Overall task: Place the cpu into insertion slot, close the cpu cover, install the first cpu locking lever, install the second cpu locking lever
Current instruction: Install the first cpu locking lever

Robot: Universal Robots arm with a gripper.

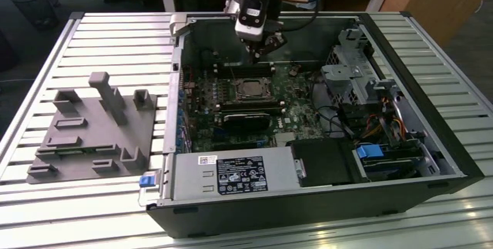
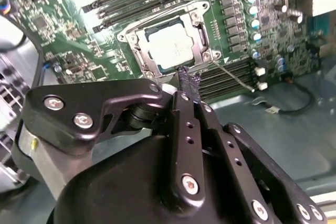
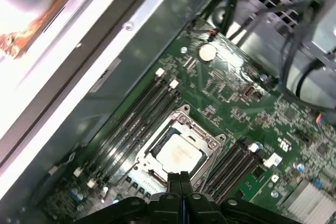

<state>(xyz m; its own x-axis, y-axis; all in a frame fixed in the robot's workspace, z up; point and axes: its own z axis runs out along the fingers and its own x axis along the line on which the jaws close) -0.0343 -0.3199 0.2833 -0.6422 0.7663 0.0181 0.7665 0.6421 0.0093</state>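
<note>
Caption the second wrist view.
Shut gripper poised near the motherboard, where the cpu sits framed by the cpu cover.

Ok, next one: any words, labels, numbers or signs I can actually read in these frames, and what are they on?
Black label on the power supply box, exterior view: white print and symbols, too small to read.
White sticker beside it: too small to read.
Motherboard, first wrist view: white markings, blurred, unreadable.
cpu face: washed by glare, no print made out.
Nothing can be quoted.
</note>
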